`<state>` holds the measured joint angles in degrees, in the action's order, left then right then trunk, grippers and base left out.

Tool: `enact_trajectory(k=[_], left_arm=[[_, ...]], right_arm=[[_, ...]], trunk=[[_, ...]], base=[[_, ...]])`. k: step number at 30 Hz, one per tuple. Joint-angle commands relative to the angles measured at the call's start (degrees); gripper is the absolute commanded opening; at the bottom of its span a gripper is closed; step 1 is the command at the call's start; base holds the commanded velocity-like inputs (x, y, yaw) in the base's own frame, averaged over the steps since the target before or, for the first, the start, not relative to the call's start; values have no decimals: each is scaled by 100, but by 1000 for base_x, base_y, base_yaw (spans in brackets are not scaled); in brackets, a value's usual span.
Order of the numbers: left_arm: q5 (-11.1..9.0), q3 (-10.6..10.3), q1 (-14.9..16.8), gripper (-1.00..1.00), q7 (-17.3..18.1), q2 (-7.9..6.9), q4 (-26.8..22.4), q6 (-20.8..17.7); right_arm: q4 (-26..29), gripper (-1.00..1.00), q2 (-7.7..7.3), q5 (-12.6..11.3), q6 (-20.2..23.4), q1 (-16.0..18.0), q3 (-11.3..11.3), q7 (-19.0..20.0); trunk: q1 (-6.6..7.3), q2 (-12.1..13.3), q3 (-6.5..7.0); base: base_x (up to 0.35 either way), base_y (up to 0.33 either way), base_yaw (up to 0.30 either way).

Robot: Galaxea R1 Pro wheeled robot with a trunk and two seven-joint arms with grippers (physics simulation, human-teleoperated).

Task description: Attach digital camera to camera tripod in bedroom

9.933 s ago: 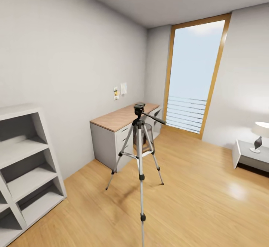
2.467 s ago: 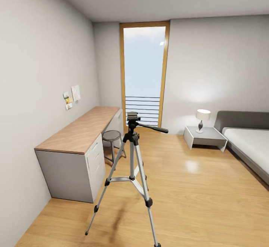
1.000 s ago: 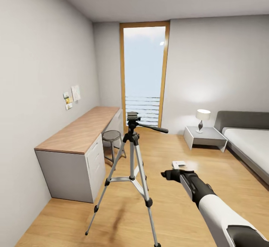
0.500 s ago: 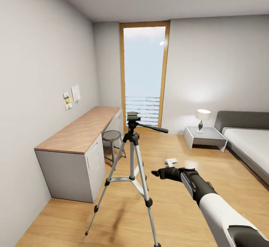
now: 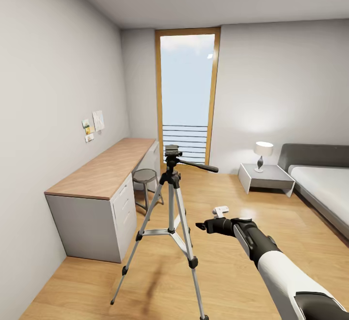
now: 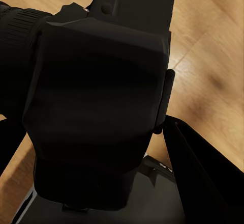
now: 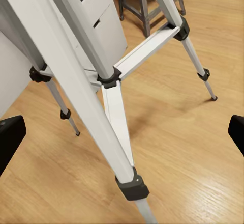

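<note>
The camera tripod (image 5: 171, 199) stands on the wood floor in the middle of the head view, silver legs spread, its black head (image 5: 171, 154) bare on top and the pan handle pointing right. My right gripper (image 5: 200, 225) reaches out at about mid-leg height, just right of the tripod, and is open. The right wrist view looks between its wide-apart fingers (image 7: 10, 138) at the tripod's legs (image 7: 101, 112) and centre brace. In the left wrist view the black digital camera (image 6: 96, 102) sits close up, with my left gripper's finger (image 6: 203, 183) against its side.
A wood-topped desk (image 5: 104, 169) with grey drawers runs along the left wall, with a round stool (image 5: 144, 176) beside it just behind the tripod. A nightstand (image 5: 265, 177) with a lamp (image 5: 262, 151) and a grey bed (image 5: 325, 186) stand at the right. Open plank floor lies between.
The head view turned right early on. My right arm then came up into view and has reached leftward toward the tripod, slowing over the last half second. The tripod has not moved.
</note>
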<state>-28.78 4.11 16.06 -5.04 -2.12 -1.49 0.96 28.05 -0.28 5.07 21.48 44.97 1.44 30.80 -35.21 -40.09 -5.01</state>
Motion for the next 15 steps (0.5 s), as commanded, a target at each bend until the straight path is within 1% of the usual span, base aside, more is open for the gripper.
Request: enact_trajectory(k=[1, 3, 6, 14, 15], left_arm=[[25, 36, 5, -100, -13, 1, 0, 10], [37, 30, 4, -100, -8, 1, 0, 7], [47, 16, 3, -100, 2, 1, 0, 0], [49, -2, 3, -100, 27, -7, 0, 1], [48, -3, 3, -100, 29, -8, 0, 1]], right_arm=[[8, 100, 2, 58, 18, 3, 15, 35], [8, 100, 2, 61, 16, 3, 14, 41], [7, 100, 2, 67, 15, 3, 14, 44], [-26, 100, 2, 75, 10, 3, 9, 110], [-120, 100, 0, 173, 1, 3, -96, 214]], trunk=[[-2, -8, -10], [-2, -8, -10], [-2, -8, -10], [-2, -8, -10], [-2, -8, -10]], base=[[22, 0, 0], [94, 0, 0], [200, 0, 0], [281, 0, 0], [98, 0, 0]])
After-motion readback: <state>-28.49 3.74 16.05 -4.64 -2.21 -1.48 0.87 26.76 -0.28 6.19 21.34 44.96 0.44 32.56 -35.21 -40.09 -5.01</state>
